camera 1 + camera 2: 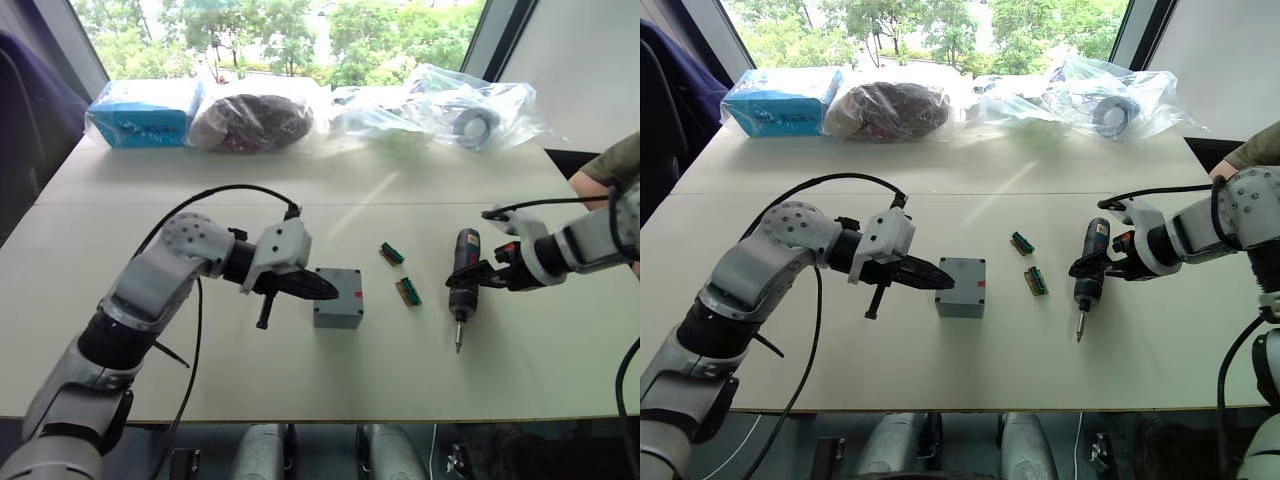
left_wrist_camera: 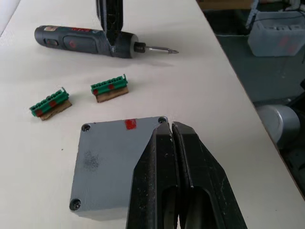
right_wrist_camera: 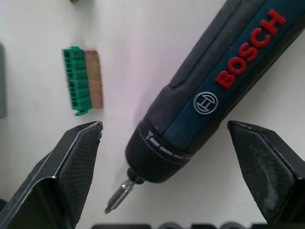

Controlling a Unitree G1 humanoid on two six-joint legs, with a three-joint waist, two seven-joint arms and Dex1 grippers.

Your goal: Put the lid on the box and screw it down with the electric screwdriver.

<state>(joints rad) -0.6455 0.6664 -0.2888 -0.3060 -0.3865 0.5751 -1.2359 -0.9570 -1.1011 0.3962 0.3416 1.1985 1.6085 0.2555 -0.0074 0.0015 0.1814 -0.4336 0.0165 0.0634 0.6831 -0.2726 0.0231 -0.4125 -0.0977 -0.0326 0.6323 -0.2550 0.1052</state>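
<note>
The grey box (image 1: 338,315) stands mid-table with the flat grey lid (image 2: 107,157) sitting on top of it; small screw heads show at the lid's corners and a red mark at one edge. My left gripper (image 1: 333,290) is shut and empty, its tips (image 2: 171,128) over the lid's near edge; I cannot tell whether they touch it. The electric screwdriver (image 1: 463,276) lies on the table to the right, bit towards me. My right gripper (image 3: 164,126) is open, one finger (image 3: 76,162) on each side of the driver's front end, not closed on it.
Two small green connectors (image 1: 391,253) (image 1: 408,291) lie between the box and the screwdriver. A blue packet (image 1: 145,112), a dark bag (image 1: 250,122) and clear bags (image 1: 440,105) line the far edge. A person's sleeve (image 1: 612,162) is at the right.
</note>
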